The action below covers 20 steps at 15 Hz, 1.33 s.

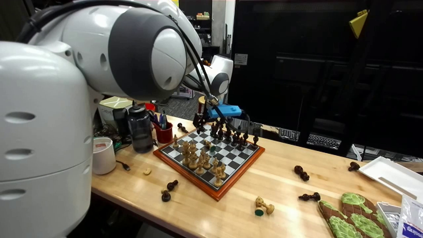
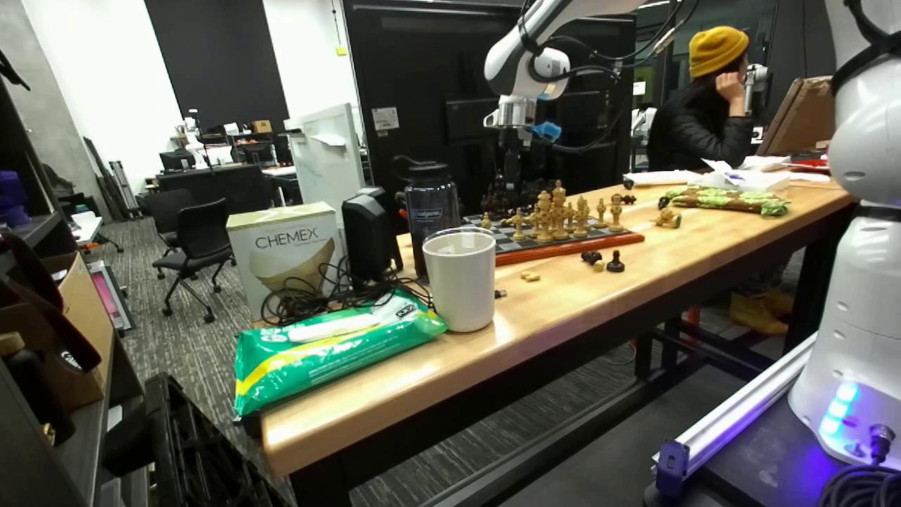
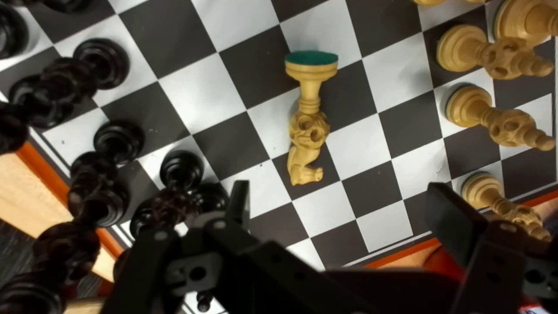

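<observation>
Above the chessboard, my gripper hangs with its two fingers wide apart and nothing between them. A light wooden knight lies on its side on the squares just past the fingertips, its green felt base turned away from me. Dark pieces crowd the left of the wrist view, some close to the left finger. Several light pieces stand at the right, one near the right finger. In an exterior view the gripper points down behind the light pieces, its fingertips hard to make out among dark pieces.
A dark bottle, a red pen cup and a white mug stand beside the board. Fallen pieces, such as a dark one, lie on the table. A patterned mitt and a white tray are at the far end.
</observation>
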Each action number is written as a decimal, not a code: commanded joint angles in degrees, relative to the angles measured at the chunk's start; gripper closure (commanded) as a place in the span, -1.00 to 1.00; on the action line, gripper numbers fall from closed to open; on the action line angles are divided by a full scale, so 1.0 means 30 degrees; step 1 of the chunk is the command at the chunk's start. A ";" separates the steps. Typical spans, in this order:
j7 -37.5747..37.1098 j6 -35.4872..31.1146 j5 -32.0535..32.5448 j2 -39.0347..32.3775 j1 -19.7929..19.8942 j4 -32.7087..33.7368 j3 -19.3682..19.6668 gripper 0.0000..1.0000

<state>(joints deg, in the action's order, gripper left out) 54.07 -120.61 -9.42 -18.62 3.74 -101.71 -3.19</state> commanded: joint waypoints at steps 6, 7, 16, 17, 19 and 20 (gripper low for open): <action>0.1639 -0.2356 -0.0256 0.0149 0.0192 -0.1117 -0.0386 -1.00; 0.1973 -0.2748 -0.0396 0.0245 0.0234 -0.1397 -0.0435 -1.00; 0.2252 -0.3065 -0.0437 0.0572 0.0257 -0.1829 -0.0460 -1.00; 0.2255 -0.3067 -0.0437 0.0574 0.0258 -0.1830 -0.0460 -1.00; 0.2222 -0.3238 -0.0560 0.0512 0.0287 -0.1841 -0.0493 -1.00; 0.2398 -0.3435 -0.0822 0.0561 0.0379 -0.1914 -0.0557 -1.00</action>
<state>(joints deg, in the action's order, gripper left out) 60.61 -129.97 -10.82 -17.20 4.37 -107.29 -4.40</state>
